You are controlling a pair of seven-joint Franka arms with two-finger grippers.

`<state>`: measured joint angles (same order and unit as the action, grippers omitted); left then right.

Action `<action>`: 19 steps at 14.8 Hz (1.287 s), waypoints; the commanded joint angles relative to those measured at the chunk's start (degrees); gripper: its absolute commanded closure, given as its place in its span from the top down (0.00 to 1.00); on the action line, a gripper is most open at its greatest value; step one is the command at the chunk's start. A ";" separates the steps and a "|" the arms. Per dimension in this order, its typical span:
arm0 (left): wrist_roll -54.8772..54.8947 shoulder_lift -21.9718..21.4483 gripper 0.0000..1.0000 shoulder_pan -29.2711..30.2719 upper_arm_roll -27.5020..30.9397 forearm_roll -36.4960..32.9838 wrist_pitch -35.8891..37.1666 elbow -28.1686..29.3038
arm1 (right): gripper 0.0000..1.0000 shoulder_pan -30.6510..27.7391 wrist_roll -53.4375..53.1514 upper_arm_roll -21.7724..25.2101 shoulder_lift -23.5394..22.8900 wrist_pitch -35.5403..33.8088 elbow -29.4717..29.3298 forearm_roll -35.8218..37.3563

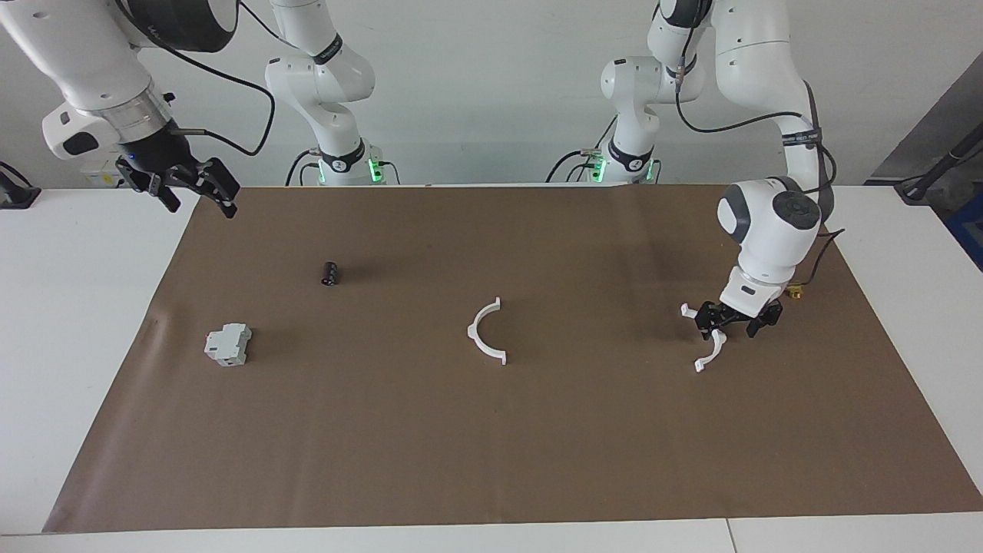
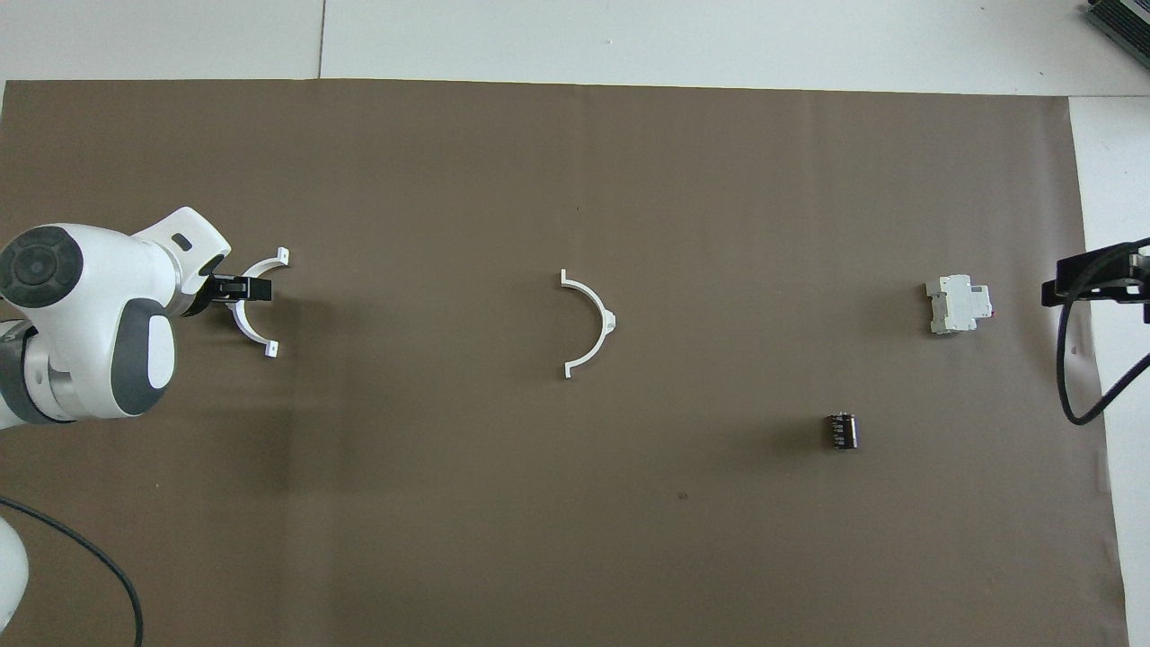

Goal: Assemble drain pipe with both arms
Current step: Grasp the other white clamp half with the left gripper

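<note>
Risk, facing view: the left gripper is down at the mat over the half-ring lying toward the left arm's end of the table, its fingers apart and straddling the middle of the thin arc. The band is narrow and lies flat. If the fingers close off-centre, the part will probably pivot or skid on the brown mat instead of seating between the pads. A descent that goes too deep could press the fingertips into the mat. The second half-ring lies at mid-table, well apart, so the two halves are not yet joined. The left arm is bent sharply at the elbow, the wrist pointing steeply down. The right gripper hangs high over the mat's edge at the right arm's end, fingers spread and empty; that arm waits.

Risk, overhead view: the left gripper covers the arc's middle, with both end tabs of the half-ring showing clear of it. Whether the pads touch the plastic cannot be told. A grip at this point leaves the tabs free for mating. The mid-table half-ring opens toward the left arm's end. The right gripper shows only at the frame edge, near the grey-white box; the black cylinder lies nearer the robots.
</note>
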<state>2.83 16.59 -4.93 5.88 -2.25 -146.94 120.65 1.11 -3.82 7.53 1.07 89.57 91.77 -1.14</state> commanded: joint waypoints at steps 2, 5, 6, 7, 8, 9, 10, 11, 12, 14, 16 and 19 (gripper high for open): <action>-2.12 0.99 1.00 0.62 -0.34 -0.47 -4.40 1.95 | 1.00 -0.23 1.54 -0.50 0.95 -0.36 0.87 -0.09; -4.49 0.90 1.00 0.53 -0.34 -0.47 -4.14 2.22 | 1.00 -0.23 1.54 -0.50 0.95 -0.36 0.87 -0.09; -5.72 0.90 1.00 0.45 -0.43 -0.47 -3.97 2.22 | 1.00 -0.23 1.54 -0.50 0.86 -0.36 0.87 -0.09; -6.00 0.81 1.00 0.36 -0.34 -0.47 -3.79 2.22 | 1.00 -0.23 1.54 -0.50 0.95 -0.36 0.87 -0.17; -6.00 0.73 0.94 0.36 -0.43 -0.47 -3.79 2.22 | 1.00 -0.23 1.54 -0.50 0.95 -0.36 0.87 -0.18; -6.00 0.73 0.85 0.44 -0.43 -0.47 -3.88 2.22 | 1.00 -0.23 1.54 -0.50 0.86 -0.36 0.87 -0.18; -6.00 0.73 0.70 0.53 -0.34 -0.47 -3.79 2.22 | 1.00 -0.23 1.54 -0.50 0.95 -0.36 0.87 -0.18; -6.00 0.64 0.56 0.45 -0.34 -0.47 -3.70 2.22 | 1.00 -0.23 1.54 -0.50 0.86 -0.36 0.87 -0.18; -6.00 0.46 0.41 0.45 -0.43 -0.47 -3.44 2.22 | 1.00 -0.23 1.54 -0.50 0.86 -0.36 0.87 -0.18; -6.43 0.11 0.20 0.36 -0.43 -0.47 -2.48 2.04 | 1.00 -0.23 1.54 -0.50 0.86 -0.36 0.87 -0.18; -7.40 -0.68 0.01 0.01 -0.43 -0.47 -0.81 1.69 | 1.00 -0.23 1.54 -0.50 0.95 -0.36 0.87 -0.18; -11.87 -0.86 0.00 -0.52 -0.61 -0.47 -0.54 1.60 | 1.00 -0.23 1.54 -0.41 0.86 -0.36 0.87 -0.18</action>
<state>-5.46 16.44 -4.96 5.45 -2.19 -148.74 121.76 1.15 -3.82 7.23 1.08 89.57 91.77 -1.15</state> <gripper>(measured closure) 0.736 0.000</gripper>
